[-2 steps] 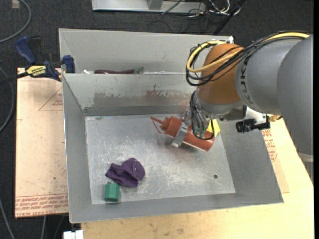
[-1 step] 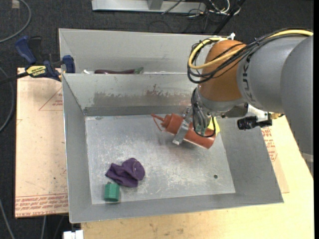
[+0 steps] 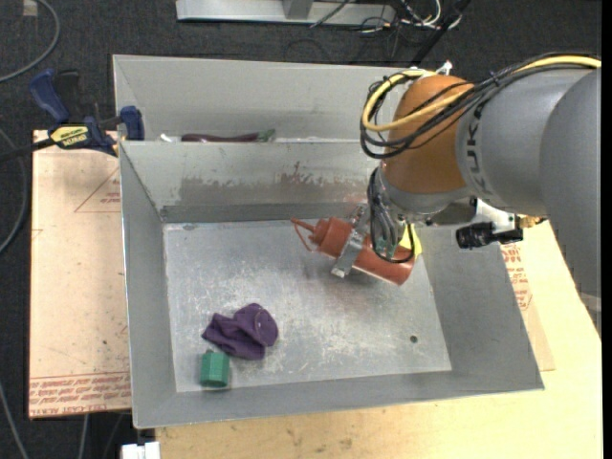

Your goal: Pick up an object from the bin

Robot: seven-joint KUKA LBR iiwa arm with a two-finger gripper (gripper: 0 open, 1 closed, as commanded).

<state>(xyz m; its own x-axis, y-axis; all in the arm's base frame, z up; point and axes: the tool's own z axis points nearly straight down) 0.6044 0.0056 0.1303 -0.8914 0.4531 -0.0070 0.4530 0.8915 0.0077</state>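
Camera view: the red bottle [image 3: 333, 236], thin spout pointing left, lies near the back wall of the bin [image 3: 335, 338], right of centre, with the gripper [image 3: 368, 251] upon it. Whether the gripper is open or closed cannot be told. Bare floor lies in front and to the left. A purple cloth [image 3: 241, 331] and a green block [image 3: 213, 369] sit at the front left, well apart from the bottle. The arm [image 3: 535, 142] enters from the right, wrist turned downward.
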